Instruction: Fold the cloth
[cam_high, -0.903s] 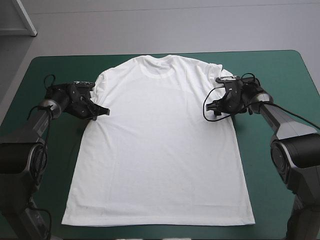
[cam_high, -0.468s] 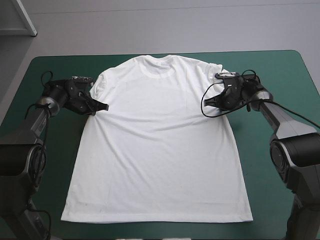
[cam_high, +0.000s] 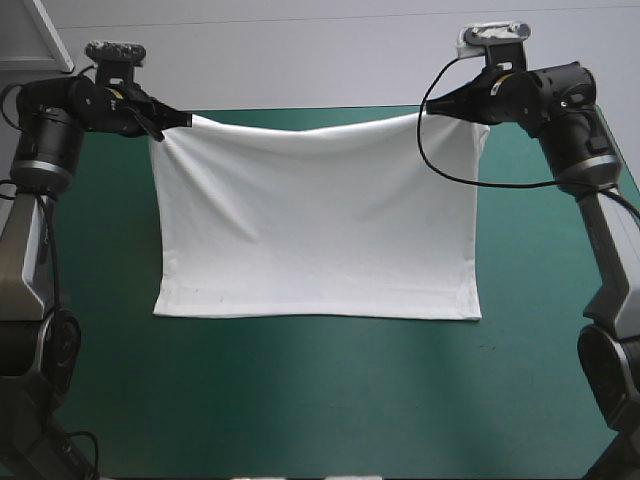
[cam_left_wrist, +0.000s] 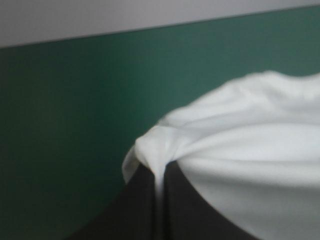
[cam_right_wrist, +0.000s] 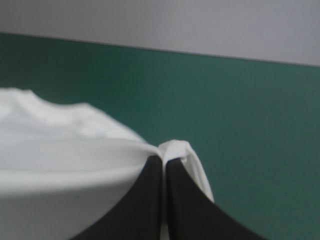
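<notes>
A white T-shirt (cam_high: 315, 220) hangs stretched between two robot arms over the table (cam_high: 560, 330), one corner of its raised edge pinched in each gripper. The left gripper (cam_high: 180, 120) is raised above the table's far left corner. The right gripper (cam_high: 432, 110) is raised above the table's far edge, toward its right corner. Between them the garment's upper edge sags a little at the middle, level with the table's far edge in the high view. The cloth falls from there as one smooth rectangle. Its lower hem lies straight on the teal-green cover (cam_high: 300, 400) around the table's middle, parallel to the table's near edge and well apart from it. No sleeve or collar can be made out from above.

Both wrist views show each gripper's black fingers (cam_left_wrist: 135, 210) pressed together into a pointed arch, with a thin fold of white fabric caught between the tips. The fabric bunches into a small knot at the grip. It spreads away in soft ridges toward the table's centre, and the cover and the table's far edge show beyond it.
</notes>
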